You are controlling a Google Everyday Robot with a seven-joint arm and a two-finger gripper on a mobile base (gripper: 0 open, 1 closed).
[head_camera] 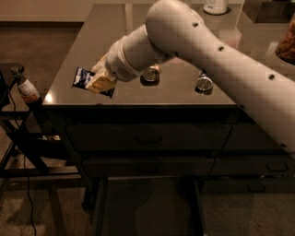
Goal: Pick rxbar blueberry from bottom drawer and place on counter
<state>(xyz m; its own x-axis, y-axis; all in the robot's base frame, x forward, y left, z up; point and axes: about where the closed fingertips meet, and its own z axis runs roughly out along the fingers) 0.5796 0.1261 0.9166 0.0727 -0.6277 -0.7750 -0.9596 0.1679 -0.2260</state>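
Observation:
The rxbar blueberry (83, 76), a small dark blue wrapper with white lettering, is in my gripper (100, 83) over the front left corner of the counter (179, 90). The gripper's yellowish fingers (102, 84) are closed across the bar's right half. I cannot tell whether the bar touches the counter top or hangs just above it. My white arm reaches in from the right, across the counter. The bottom drawer (99, 207) stands pulled open below, and its dark flat floor is bare.
Two cans (150, 73) (204, 83) lie on the counter near the arm. A white container (215, 5) is at the back and a snack bag (288, 44) at the right edge. A small bottle (27, 90) sits on a black stand left of the counter.

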